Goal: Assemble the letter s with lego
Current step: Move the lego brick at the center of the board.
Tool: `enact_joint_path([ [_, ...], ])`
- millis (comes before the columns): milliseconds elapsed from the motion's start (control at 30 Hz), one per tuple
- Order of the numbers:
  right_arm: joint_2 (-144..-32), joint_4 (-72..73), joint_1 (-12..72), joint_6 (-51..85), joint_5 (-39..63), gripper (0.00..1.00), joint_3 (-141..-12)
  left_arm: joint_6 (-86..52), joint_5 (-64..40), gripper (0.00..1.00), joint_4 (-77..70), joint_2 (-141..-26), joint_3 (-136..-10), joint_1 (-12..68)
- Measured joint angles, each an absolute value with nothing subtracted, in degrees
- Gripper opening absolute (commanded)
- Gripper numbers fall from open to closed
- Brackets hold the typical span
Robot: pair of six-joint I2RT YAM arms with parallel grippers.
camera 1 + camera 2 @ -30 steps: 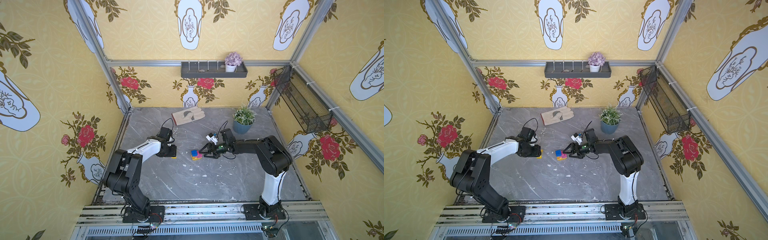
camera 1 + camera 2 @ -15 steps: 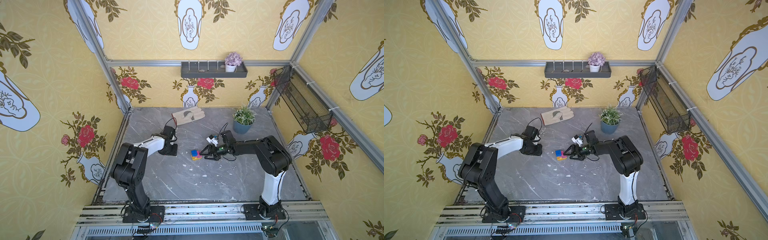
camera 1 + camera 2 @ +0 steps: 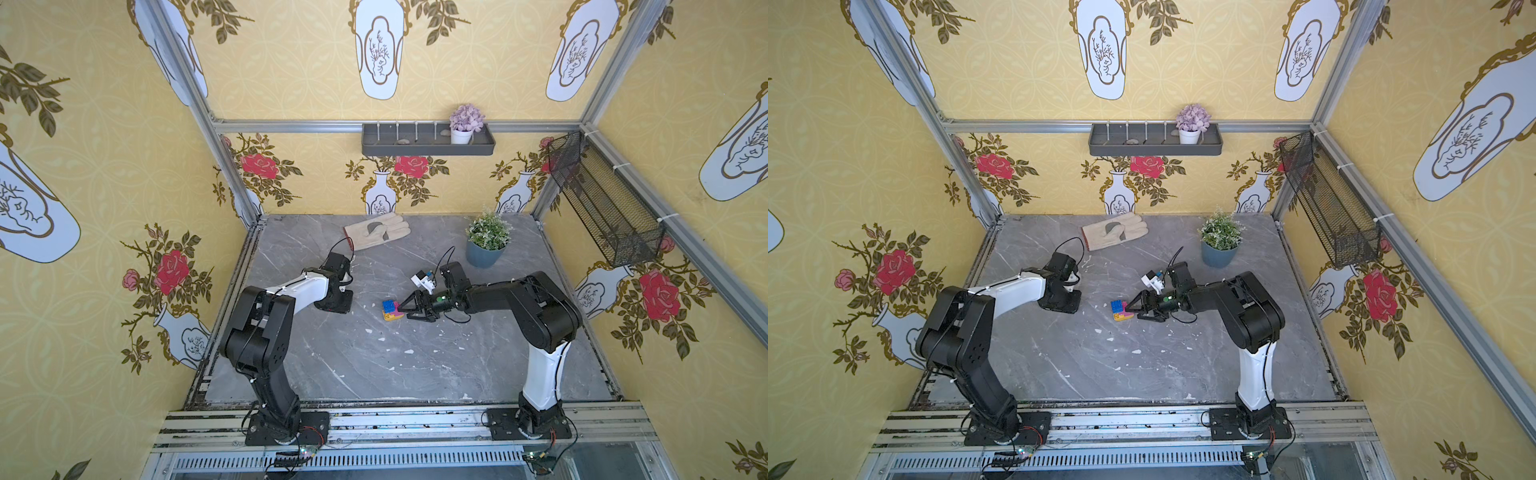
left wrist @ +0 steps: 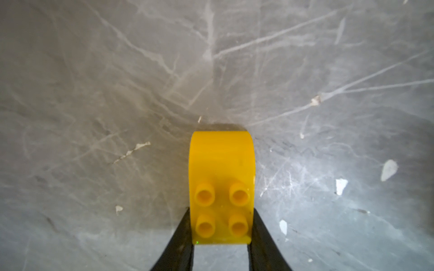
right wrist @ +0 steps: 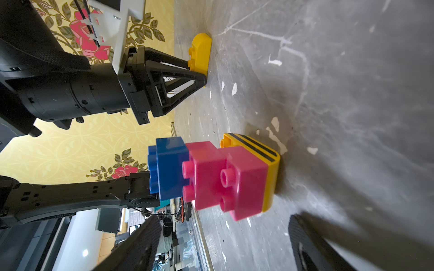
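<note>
The yellow brick (image 4: pixel 222 164), likely light, stiff and slick, is being clamped across its flat sides by the left claw (image 4: pixel 222 225) on the table (image 4: pixel 94 93), nine o'clock of the joined bricks (image 3: pixel 390 309), the right claw (image 3: pixel 404 311) being held open at their three o'clock.

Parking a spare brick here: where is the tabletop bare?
Bare: the near grey tabletop, from the blue, pink and yellow brick cluster to the front metal rail; also between the beige glove and potted plant. Crowded: the middle, around left gripper and right gripper.
</note>
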State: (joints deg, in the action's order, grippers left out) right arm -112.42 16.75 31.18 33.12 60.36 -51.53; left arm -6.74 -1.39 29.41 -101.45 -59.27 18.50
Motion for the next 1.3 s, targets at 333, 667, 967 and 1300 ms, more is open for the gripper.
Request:
enact_joint_path([
  [333,-114.10,25.65,32.88,36.62,62.11,0.87,-49.41,-3.84,-4.75,0.31,29.36,-99.66,-59.07,18.52],
  [667,-114.65,30.15,33.08,39.40,61.63,0.86,-48.45,-3.44,-6.94,0.32,28.99,-98.56,-58.48,18.50],
  [967,-111.15,30.57,32.40,39.35,59.57,0.88,-44.25,-3.44,-7.97,0.32,28.77,-97.78,-58.26,18.50],
  [1300,-114.65,35.75,29.28,40.88,60.07,0.89,-46.54,-4.54,-9.02,0.32,28.10,-96.88,-56.86,18.50],
])
